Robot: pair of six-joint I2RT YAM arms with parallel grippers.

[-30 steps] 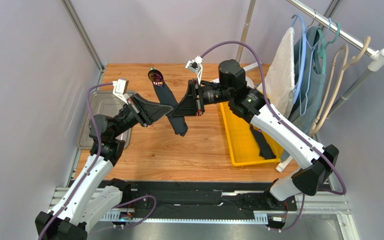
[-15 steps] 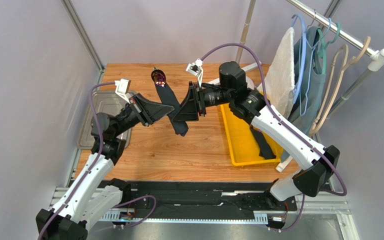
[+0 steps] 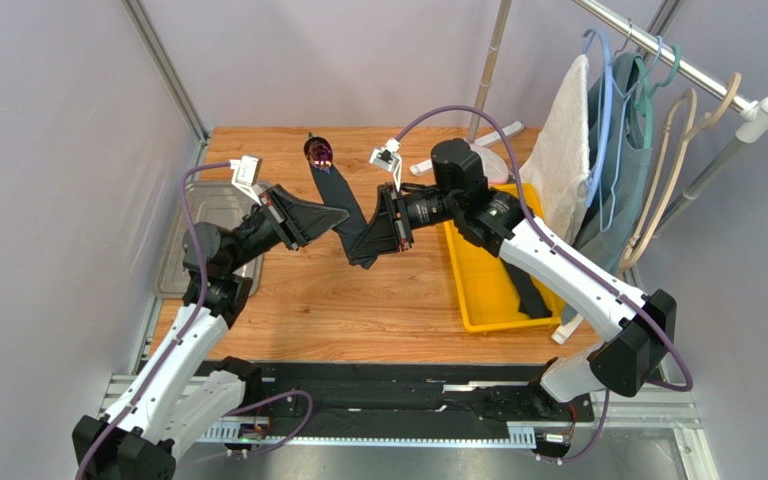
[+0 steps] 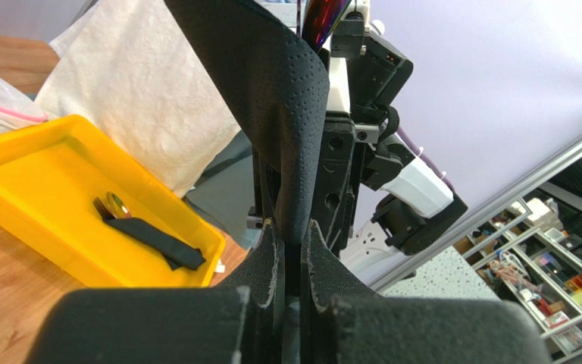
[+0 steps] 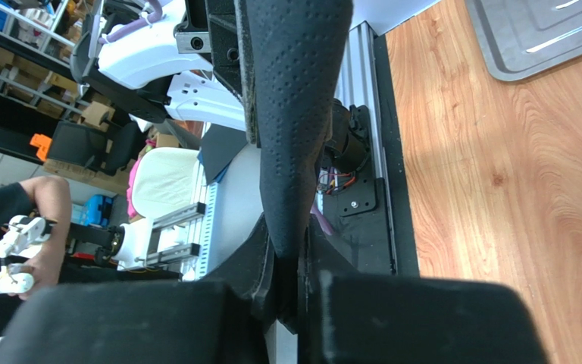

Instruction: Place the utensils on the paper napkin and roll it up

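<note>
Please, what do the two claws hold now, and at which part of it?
Both hold the rolled napkin, a purple utensil head sticking out of its far end. The left claw pinches its middle; the right claw, near its near end.

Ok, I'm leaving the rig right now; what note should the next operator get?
Left tool: shut on the rolled paper napkin.
Right tool: shut on the same roll, nearer end.
Roll held above the table, purple utensil head poking out the far end.
Done: rolling, it seems.
Left: probably set it down, maybe in the yellow tray beside the other wrapped bundle.
</note>
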